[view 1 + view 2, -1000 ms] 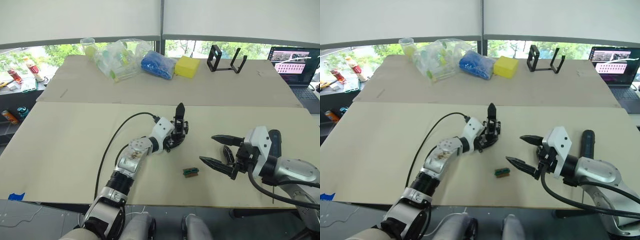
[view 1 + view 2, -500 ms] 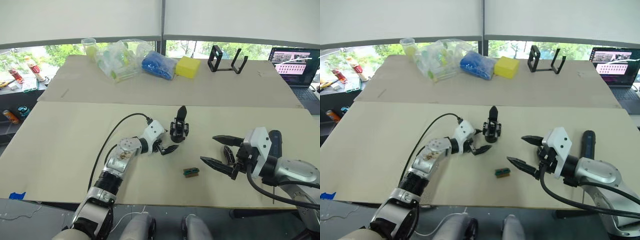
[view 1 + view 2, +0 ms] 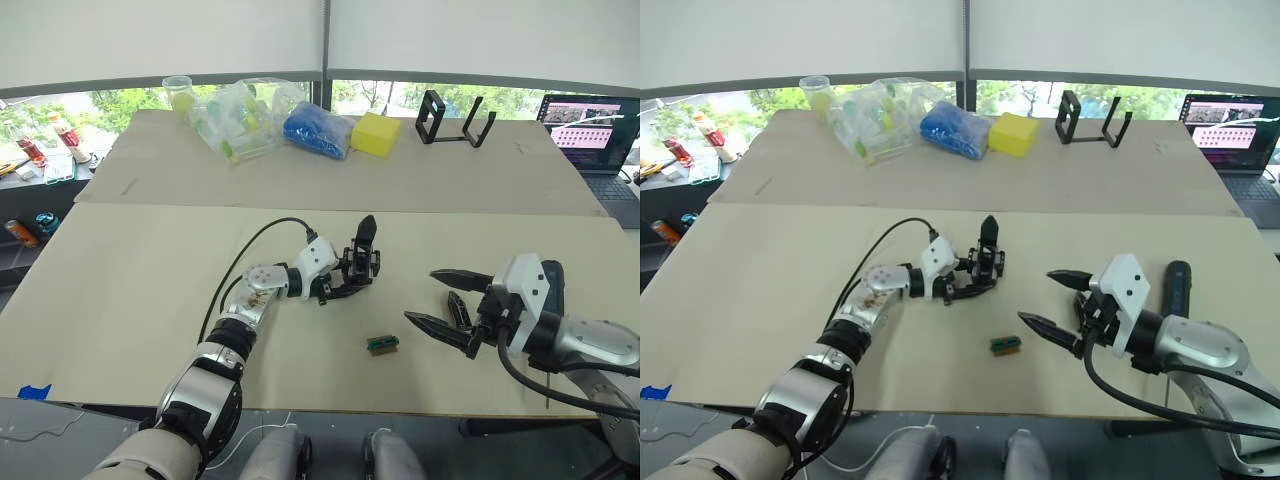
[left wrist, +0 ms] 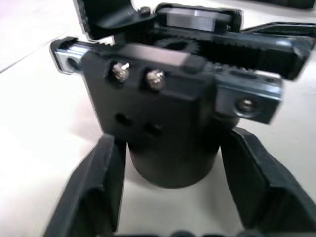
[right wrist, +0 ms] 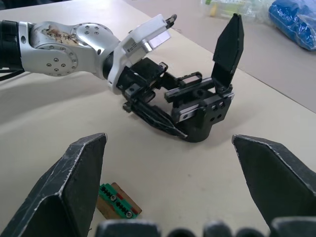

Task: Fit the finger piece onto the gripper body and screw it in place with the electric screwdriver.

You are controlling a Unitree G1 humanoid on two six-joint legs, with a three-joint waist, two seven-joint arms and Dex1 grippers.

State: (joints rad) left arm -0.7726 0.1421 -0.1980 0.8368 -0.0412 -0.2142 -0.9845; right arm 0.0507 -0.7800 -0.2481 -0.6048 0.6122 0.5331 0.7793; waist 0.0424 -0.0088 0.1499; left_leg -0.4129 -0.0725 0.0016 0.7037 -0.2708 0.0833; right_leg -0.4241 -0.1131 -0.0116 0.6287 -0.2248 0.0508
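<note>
**Left jaws around gripper body, right jaws wide apart**

On the far bench, left to right: a cup (image 3: 177, 93), clear bags (image 3: 240, 117), a blue bag (image 3: 317, 129), a yellow block (image 3: 375, 133), a black stand (image 3: 453, 119); at far right, a laptop (image 3: 587, 127).

On the near bench (image 3: 120, 290), left of middle: left gripper (image 3: 343, 284), jaws apart and set either side of the gripper body (image 3: 358, 264). In the left wrist view, one finger (image 4: 96, 187) on each side of the body's round base, close beside it; contact not clear enough to call. Body standing on the bench on that base, one pointed prong rising from its top.

Nearer and just right of it: a small green-and-brown block (image 3: 382, 344), lying flat, apart from both grippers.

Right of the block: right gripper (image 3: 444, 301), jaws wide apart, clamped on nothing, tips toward the body and block. Between its two fingers, what looks like a small black wedge at (image 3: 457, 308), likely the finger piece; lying on the bench or not, cannot tell.

Just behind the right wrist: a thick black cylinder, the screwdriver (image 3: 1176, 286), lying on the bench, partly hidden by the arm.
</note>
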